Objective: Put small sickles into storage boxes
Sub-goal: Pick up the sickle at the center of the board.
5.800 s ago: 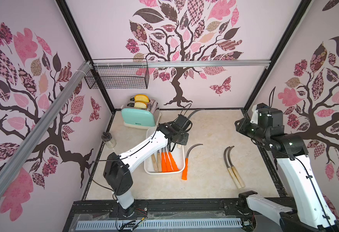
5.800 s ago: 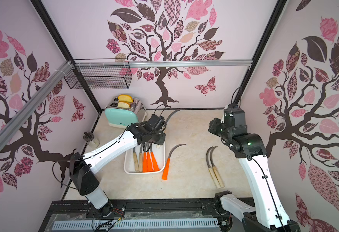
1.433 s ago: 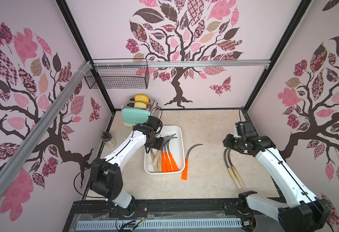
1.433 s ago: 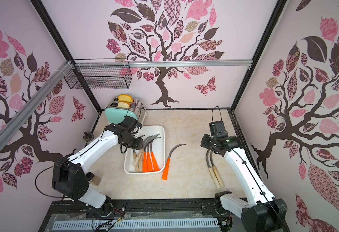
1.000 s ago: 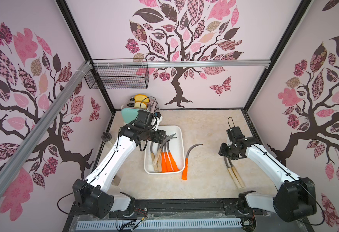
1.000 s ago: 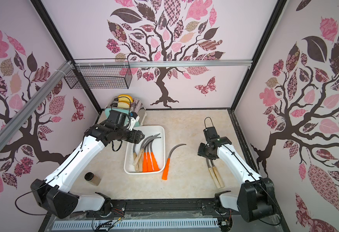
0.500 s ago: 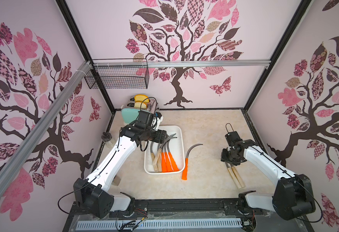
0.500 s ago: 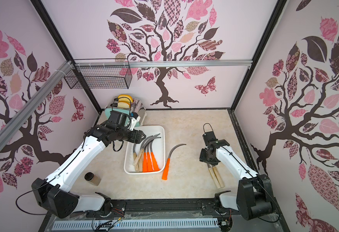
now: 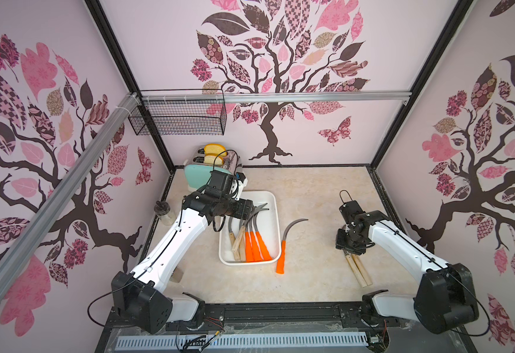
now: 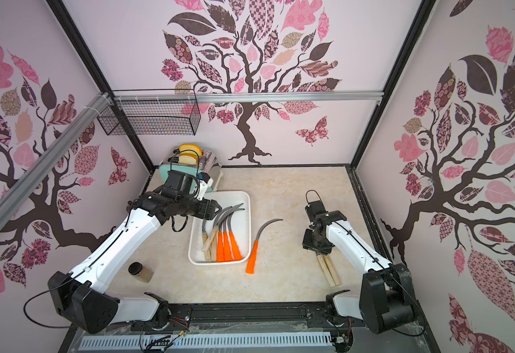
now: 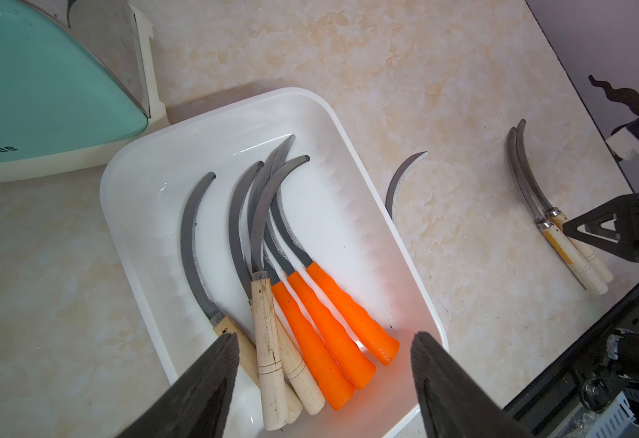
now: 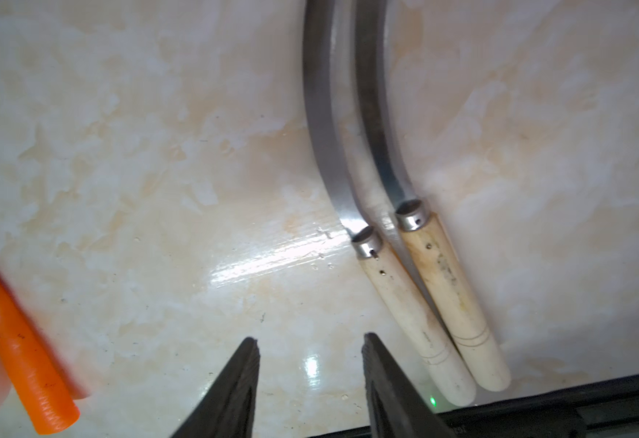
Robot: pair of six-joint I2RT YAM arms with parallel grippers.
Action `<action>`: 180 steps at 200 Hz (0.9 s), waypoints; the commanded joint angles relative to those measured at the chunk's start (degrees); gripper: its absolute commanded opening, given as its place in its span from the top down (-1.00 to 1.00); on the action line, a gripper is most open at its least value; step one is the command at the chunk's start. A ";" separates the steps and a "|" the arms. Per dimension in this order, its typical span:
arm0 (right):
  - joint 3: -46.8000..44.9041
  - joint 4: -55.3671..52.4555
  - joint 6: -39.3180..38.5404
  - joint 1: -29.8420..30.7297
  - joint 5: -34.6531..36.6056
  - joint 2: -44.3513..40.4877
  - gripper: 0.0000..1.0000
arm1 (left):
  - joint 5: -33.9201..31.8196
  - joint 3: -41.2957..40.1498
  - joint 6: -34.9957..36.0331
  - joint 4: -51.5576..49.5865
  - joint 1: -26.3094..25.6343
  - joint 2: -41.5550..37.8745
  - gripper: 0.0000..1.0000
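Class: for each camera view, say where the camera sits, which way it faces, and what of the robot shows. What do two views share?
Both top views: above the arms' bases, looking down across the table; both arms show whole.
Left wrist: on the left arm, looking down into the tray; open left gripper shows.
Right wrist: on the right arm, looking down at two wooden-handled sickles; open right gripper shows.
Shared: both wrist views catch those two and the loose orange-handled sickle.

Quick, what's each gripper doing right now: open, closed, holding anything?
Left gripper: open, empty, over the white tray.
Right gripper: open, empty, beside the two wooden-handled sickles.
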 commanded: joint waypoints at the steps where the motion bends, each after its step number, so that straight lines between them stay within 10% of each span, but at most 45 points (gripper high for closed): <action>1: 2.24 2.17 5.01 6.58 -2.05 3.02 0.02 | -1.15 -0.82 0.35 0.58 0.52 -1.42 -0.53; 76: 7.01 11.21 14.41 26.57 -1.69 14.20 -0.04 | -1.49 0.96 -0.45 0.62 2.06 0.53 -0.52; 180: 9.51 16.99 16.24 37.07 -1.23 20.45 -0.06 | -0.13 1.80 -0.62 0.63 4.31 1.81 -0.52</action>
